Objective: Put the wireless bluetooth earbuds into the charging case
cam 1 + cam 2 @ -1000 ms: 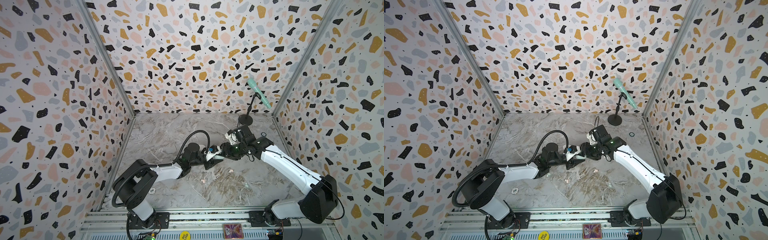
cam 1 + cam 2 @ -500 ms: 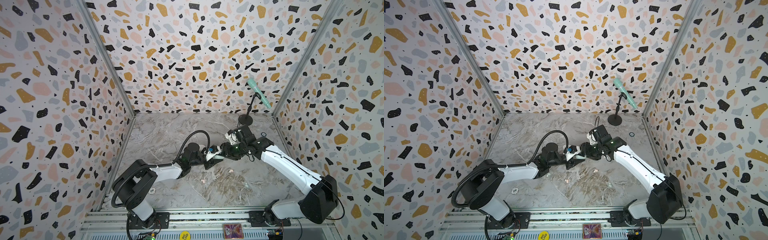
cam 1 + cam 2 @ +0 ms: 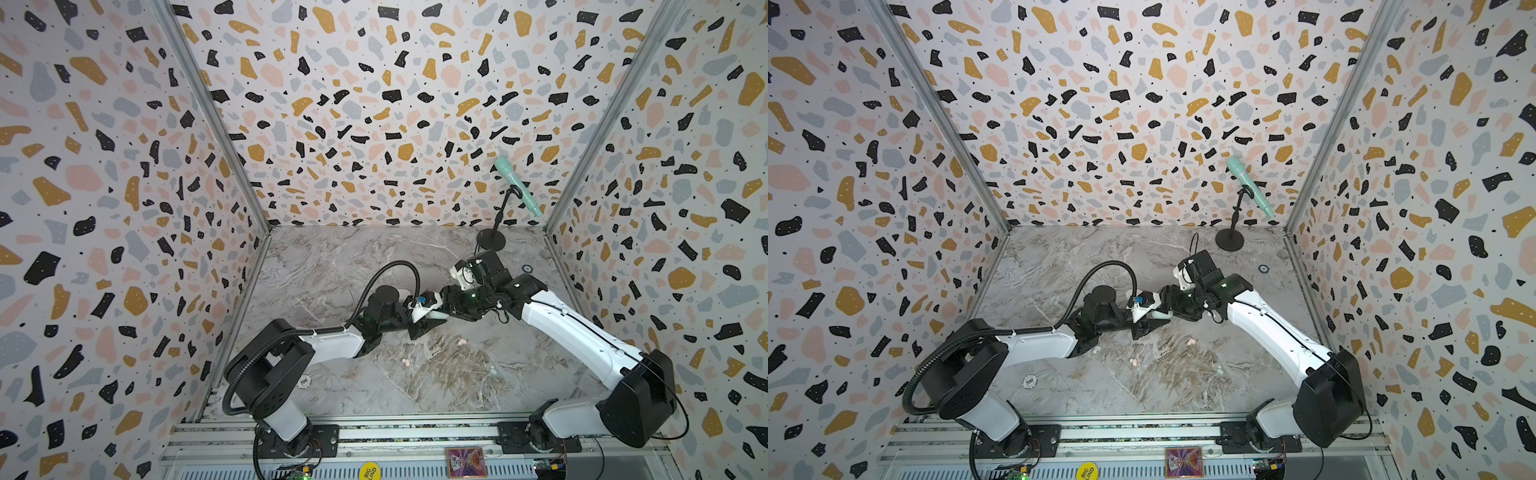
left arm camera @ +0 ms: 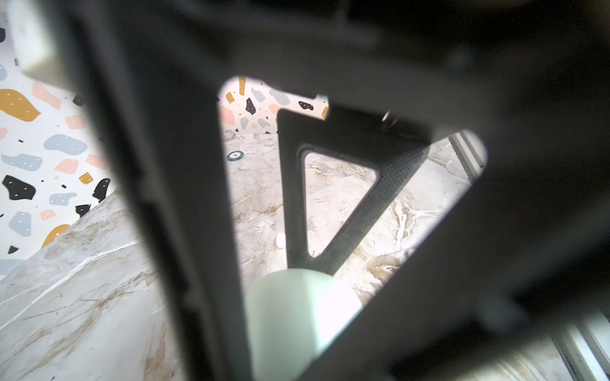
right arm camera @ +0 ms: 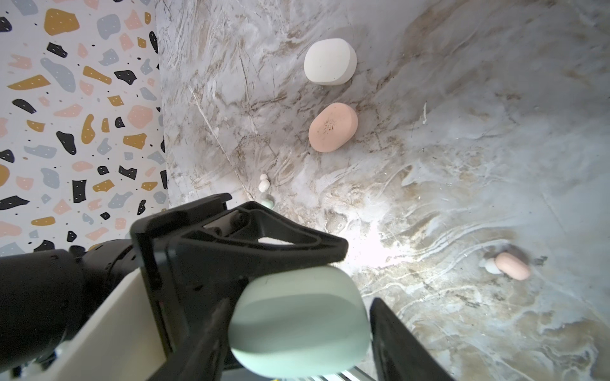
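A mint green charging case (image 5: 297,320) hangs above the marble floor at mid-table, also seen in both top views (image 3: 434,314) (image 3: 1158,314). My left gripper (image 4: 297,330) is shut on it from the left side (image 3: 419,323). My right gripper (image 5: 298,330) straddles the same case with its jaws open, a gap showing beside one finger (image 5: 392,330). Loose earbuds lie on the floor: a pink one (image 5: 511,265), a white one (image 5: 263,184) and a mint one (image 5: 268,202). Two pink earbuds (image 3: 461,341) (image 3: 408,362) show in a top view.
A closed white case (image 5: 330,61) and a closed pink case (image 5: 332,127) lie side by side on the floor. A mint microphone (image 3: 517,187) on a black stand (image 3: 490,240) stands at the back right. A poker chip (image 3: 304,380) lies front left. Patterned walls close three sides.
The right gripper's jaws have spread wider around the mint case. The left gripper has closed a little more on it. Both arms stay where they were.
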